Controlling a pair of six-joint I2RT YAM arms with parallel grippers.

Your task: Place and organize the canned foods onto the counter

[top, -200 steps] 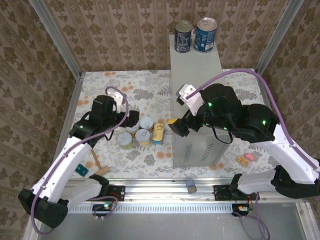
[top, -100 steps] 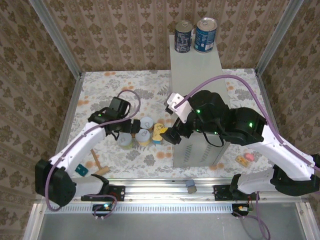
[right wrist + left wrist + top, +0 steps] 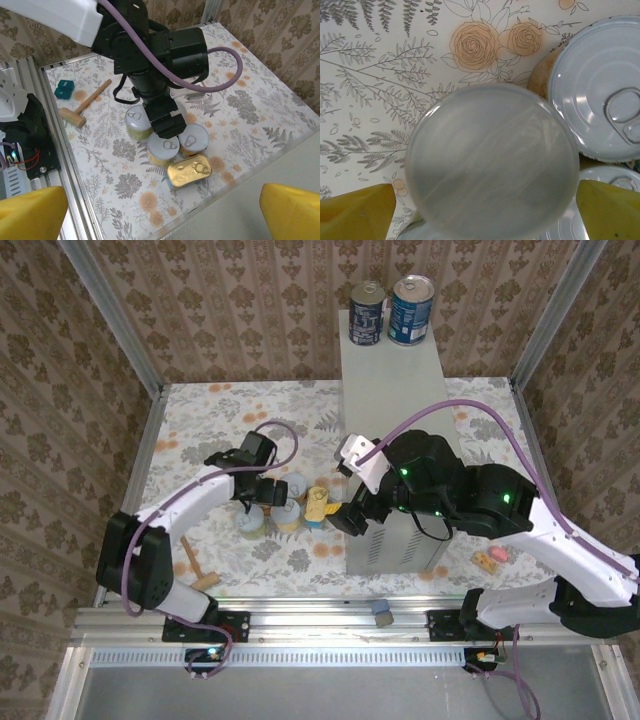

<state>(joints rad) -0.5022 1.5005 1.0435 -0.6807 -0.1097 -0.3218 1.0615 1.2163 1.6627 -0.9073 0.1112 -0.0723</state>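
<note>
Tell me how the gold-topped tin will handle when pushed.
The gold-topped tin looks rigid metal, unlikely to dent. Low and oblong, it probably slides rather than rolls. Pull-tab cans crowd it, so pushing may shift them too.

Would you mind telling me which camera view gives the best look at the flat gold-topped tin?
The right wrist view: the gold-topped tin lies unobstructed, its whole lid and pull tab clear. The top external view shows the tin small, with little lid detail.

Brown damask wallpaper (image 3: 250,300), floral tabletop (image 3: 290,410), aluminium corner posts (image 3: 113,315)
</note>
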